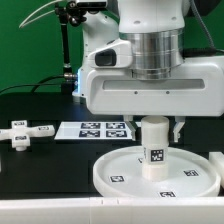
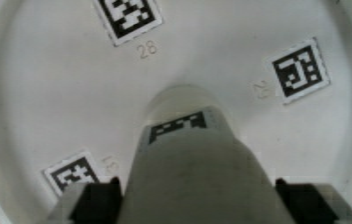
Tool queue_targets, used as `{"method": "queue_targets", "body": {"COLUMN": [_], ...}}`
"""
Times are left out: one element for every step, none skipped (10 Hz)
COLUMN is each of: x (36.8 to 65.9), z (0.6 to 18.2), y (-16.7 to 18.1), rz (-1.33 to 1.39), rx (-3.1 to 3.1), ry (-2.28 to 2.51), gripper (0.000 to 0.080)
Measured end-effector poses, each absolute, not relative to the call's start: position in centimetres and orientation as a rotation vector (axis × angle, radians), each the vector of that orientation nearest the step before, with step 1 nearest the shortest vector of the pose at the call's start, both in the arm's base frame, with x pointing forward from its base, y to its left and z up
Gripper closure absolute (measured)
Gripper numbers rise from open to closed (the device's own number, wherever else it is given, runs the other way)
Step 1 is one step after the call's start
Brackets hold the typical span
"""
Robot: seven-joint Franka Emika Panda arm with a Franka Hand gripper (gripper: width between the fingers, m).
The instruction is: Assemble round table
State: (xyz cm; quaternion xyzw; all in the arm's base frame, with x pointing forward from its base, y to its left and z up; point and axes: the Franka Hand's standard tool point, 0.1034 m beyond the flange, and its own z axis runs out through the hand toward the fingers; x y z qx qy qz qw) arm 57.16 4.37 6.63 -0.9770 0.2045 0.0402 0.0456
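Note:
The large rimmed round disc (image 1: 158, 174) lies flat on the black table in the lower middle of the exterior view. The short cylindrical leg (image 1: 153, 147) stands upright at the disc's centre, a tag on its side. My gripper (image 1: 153, 125) comes straight down over the leg and is shut on its top end. In the wrist view the leg (image 2: 194, 160) runs from between my fingers (image 2: 98, 202) down to the disc (image 2: 66, 90), whose tags show around it. The cross-shaped foot (image 1: 23, 131) lies on the table at the exterior view's left.
The marker board (image 1: 92, 130) lies flat behind the disc, between it and the foot. The arm's white base and a black stand rise at the back. A white object shows at the exterior view's right edge (image 1: 218, 158).

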Motion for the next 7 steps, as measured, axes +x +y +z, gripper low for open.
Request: {"method": "queue_targets", "body": {"x": [57.14, 57.14, 57.12, 57.12, 57.12, 57.11, 57.11], "z": [6.65, 6.61, 6.58, 6.58, 6.58, 6.58, 6.58], "y": [4.46, 4.51, 4.64, 4.69, 4.75, 4.88, 4.94], "rz": [0.137, 0.137, 0.146, 0.151, 0.155, 0.165, 0.171], "rx": [-2.922, -2.909, -2.867, -2.84, -2.821, -2.769, -2.737], "ry": [0.833, 0.876, 0.995, 1.072, 1.121, 1.235, 1.305], "gripper": [0.0387, 0.0387, 0.0387, 0.0387, 0.0387, 0.0387, 0.0387]}}
